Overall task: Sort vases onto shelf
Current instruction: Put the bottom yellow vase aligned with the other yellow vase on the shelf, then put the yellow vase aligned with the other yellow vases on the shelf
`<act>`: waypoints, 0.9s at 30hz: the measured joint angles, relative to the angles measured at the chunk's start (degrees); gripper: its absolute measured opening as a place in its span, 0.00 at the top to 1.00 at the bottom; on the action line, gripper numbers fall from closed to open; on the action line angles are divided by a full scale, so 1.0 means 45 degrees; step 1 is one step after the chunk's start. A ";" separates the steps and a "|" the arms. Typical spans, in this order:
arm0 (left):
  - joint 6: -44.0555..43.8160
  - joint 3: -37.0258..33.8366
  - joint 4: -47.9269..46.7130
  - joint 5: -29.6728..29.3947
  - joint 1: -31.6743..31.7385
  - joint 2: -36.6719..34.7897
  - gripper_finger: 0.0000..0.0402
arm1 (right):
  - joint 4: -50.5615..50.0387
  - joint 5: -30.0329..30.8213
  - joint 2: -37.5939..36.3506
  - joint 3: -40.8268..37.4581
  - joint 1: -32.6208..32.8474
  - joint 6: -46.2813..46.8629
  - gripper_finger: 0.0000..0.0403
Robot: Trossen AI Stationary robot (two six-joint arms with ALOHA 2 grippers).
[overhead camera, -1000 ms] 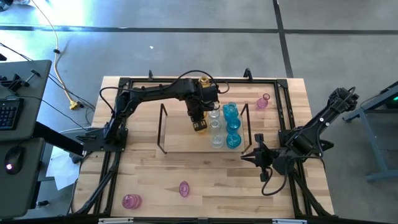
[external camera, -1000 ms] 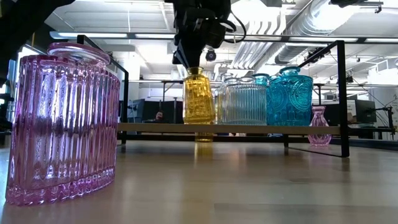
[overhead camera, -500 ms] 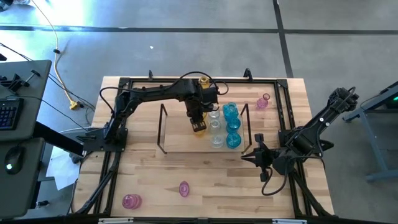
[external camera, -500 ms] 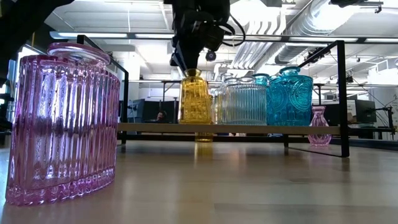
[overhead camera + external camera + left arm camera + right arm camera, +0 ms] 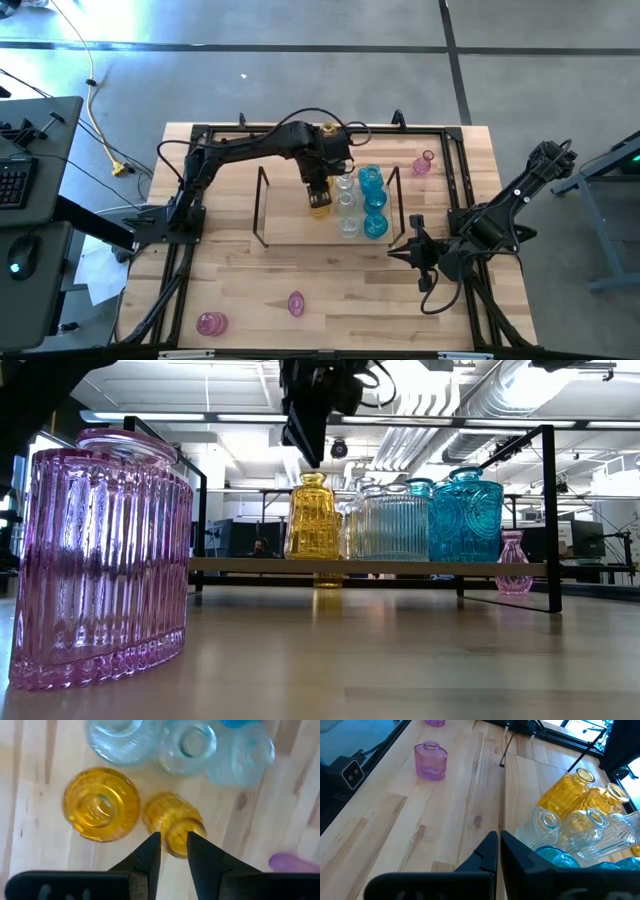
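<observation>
Standing free on the shelf (image 5: 285, 225): amber vase (image 5: 312, 518), beside the clear (image 5: 392, 522) and blue vases (image 5: 466, 516).

Hovering directly above its neck, left gripper (image 5: 306, 438) with fingers parted and nothing between them, seemingly so as to clear the vase without tipping it. Grouped by colour, amber at 9 o'clock of clear, blue at 3 o'clock. Waiting off the shelf near 4 o'clock, right gripper (image 5: 398, 250) pressed closed and empty. Lying unsorted near 7 o'clock on the table (image 5: 250, 290), two pink vases (image 5: 211, 323).

Shelf (image 5: 285, 215) left half lies bare; vases (image 5: 358, 200) crowd its right half
</observation>
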 joint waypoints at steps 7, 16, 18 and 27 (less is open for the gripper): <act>0.0845 -0.0070 -0.1295 -0.1028 -0.1034 -0.0298 0.92 | -0.0126 0.0010 0.0000 0.0000 0.0000 -0.0005 1.00; 0.1501 -0.0616 0.2239 -0.1581 -0.1568 -0.1840 0.98 | -0.0192 0.1236 -0.0003 0.0000 -0.0252 -0.0435 1.00; 0.1739 -0.1478 0.3499 -0.1578 -0.1535 -0.2488 0.99 | 0.0061 0.1543 -0.0029 0.0000 -0.0628 -0.0678 1.00; 0.2740 -0.8482 1.1110 -0.1598 -0.0570 -0.6359 0.99 | 0.1013 0.1575 -0.0039 0.1330 -0.4269 -0.2950 1.00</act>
